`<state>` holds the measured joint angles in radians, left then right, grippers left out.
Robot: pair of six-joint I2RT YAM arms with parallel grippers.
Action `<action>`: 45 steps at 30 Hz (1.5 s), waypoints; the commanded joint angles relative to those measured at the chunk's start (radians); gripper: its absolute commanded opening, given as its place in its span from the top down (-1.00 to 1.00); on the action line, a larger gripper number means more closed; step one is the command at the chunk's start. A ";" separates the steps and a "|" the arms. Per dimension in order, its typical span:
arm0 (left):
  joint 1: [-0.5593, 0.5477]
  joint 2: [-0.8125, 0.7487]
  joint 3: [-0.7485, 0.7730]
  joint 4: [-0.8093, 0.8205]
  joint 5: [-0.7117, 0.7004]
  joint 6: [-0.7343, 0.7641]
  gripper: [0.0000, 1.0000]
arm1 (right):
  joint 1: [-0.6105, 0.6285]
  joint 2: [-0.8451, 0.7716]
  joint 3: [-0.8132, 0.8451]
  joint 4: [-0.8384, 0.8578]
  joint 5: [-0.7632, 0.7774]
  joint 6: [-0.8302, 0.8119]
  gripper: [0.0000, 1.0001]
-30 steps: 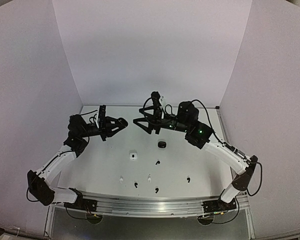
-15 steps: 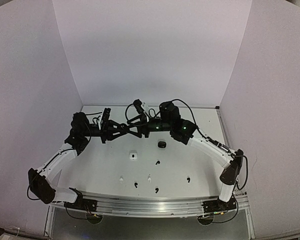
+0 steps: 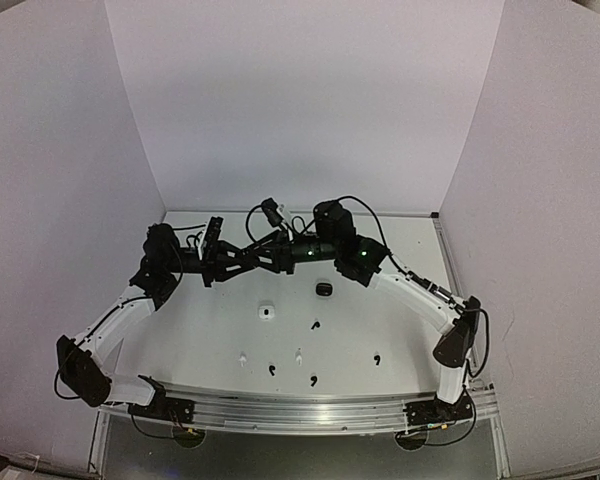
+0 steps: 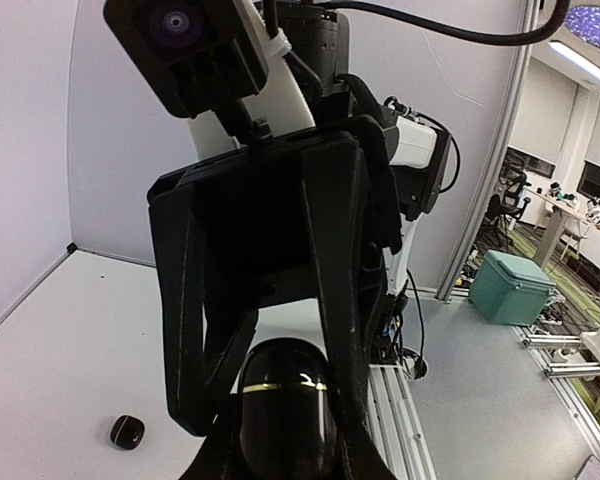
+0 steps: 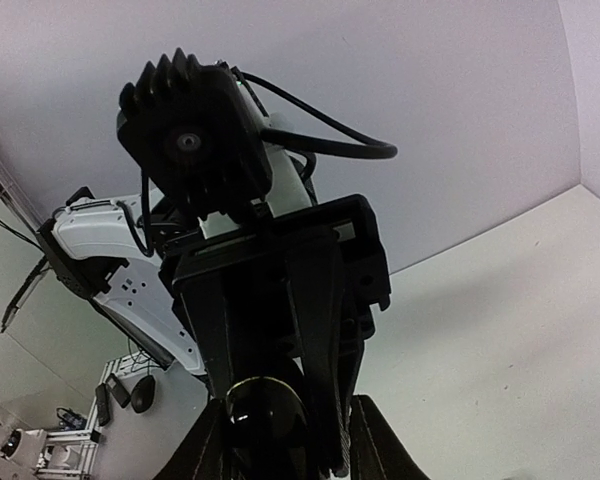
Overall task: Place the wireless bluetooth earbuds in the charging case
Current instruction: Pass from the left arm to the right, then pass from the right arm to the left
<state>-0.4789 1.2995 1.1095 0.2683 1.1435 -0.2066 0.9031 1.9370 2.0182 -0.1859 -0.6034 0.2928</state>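
Top external view: a white table point(image 3: 205, 320) with two arms reaching in from its near edge and meeting in the air over its far half; the left gripper point(image 3: 248, 260) and right gripper point(image 3: 268, 257) point at each other, tips overlapping.

Left wrist view: the left jaws are clamped on a glossy black charging case point(image 4: 285, 405) with a thin gold seam across it; the right jaws straddle that same case from the opposite side, one finger along each flank; whether they press it or stand just clear cannot be told.

Below the jaws, toward the arm bases, a white case point(image 3: 266, 311) and a second black case point(image 3: 324, 289) rest on the table; nearer the bases lie the earbuds, four black point(image 3: 315, 325) and two white point(image 3: 299, 355), loose, in no case, well apart from both grippers.

The coming move seems to turn on the held case; its long axis appears to run along the left fingers toward the right jaws, seam crosswise, so the right gripper looks best placed to work the lid; the earbuds are too small to read their axes.
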 commanded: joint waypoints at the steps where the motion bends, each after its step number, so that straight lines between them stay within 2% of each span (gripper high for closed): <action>1: -0.008 0.008 0.064 0.027 0.023 -0.001 1.00 | 0.002 0.032 0.044 -0.004 -0.047 0.022 0.37; 3: -0.009 0.009 0.064 0.030 0.022 -0.003 1.00 | 0.006 0.039 0.052 -0.006 -0.056 0.021 0.48; 6: -0.009 0.009 0.063 0.031 0.019 -0.010 1.00 | 0.009 0.043 0.054 -0.006 -0.062 0.018 0.93; 7: -0.009 0.008 0.062 0.031 0.019 -0.013 1.00 | 0.009 0.043 0.051 -0.006 -0.064 0.015 0.99; 17: -0.009 -0.004 0.043 0.020 0.015 -0.007 0.99 | 0.008 -0.029 -0.017 -0.006 -0.026 -0.061 1.00; 19: -0.009 -0.007 0.039 0.002 0.015 0.016 0.79 | 0.007 -0.043 -0.030 -0.006 -0.011 -0.076 1.00; 21: -0.007 -0.009 0.038 -0.029 0.020 0.042 0.37 | 0.006 -0.058 -0.048 -0.007 0.006 -0.097 1.00; 24: 0.003 -0.017 0.041 -0.100 0.039 0.096 -0.12 | 0.004 -0.089 -0.086 -0.009 0.031 -0.124 1.00; 27: 0.018 -0.022 0.057 -0.240 0.069 0.206 -0.35 | 0.002 -0.117 -0.111 -0.023 0.047 -0.145 1.00; 31: 0.026 -0.023 0.127 -0.590 0.047 0.517 -0.53 | 0.004 -0.138 -0.106 -0.101 0.076 -0.206 1.00; 34: 0.025 -0.001 0.204 -0.871 -0.027 0.814 -0.54 | 0.035 -0.139 -0.076 -0.193 0.132 -0.335 1.00; 36: 0.024 0.023 0.265 -1.050 -0.069 0.954 -0.52 | 0.079 -0.134 -0.055 -0.273 0.203 -0.475 1.00; 39: 0.014 0.058 0.345 -1.223 -0.109 1.115 -0.43 | 0.120 -0.127 -0.038 -0.344 0.274 -0.621 1.00; 45: -0.015 0.079 0.386 -1.291 -0.148 1.162 -0.08 | 0.150 -0.092 0.013 -0.348 0.305 -0.699 1.00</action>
<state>-0.4756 1.3579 1.4490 -0.8786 1.0489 0.8196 1.0428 1.8500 1.9532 -0.5068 -0.3419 -0.2761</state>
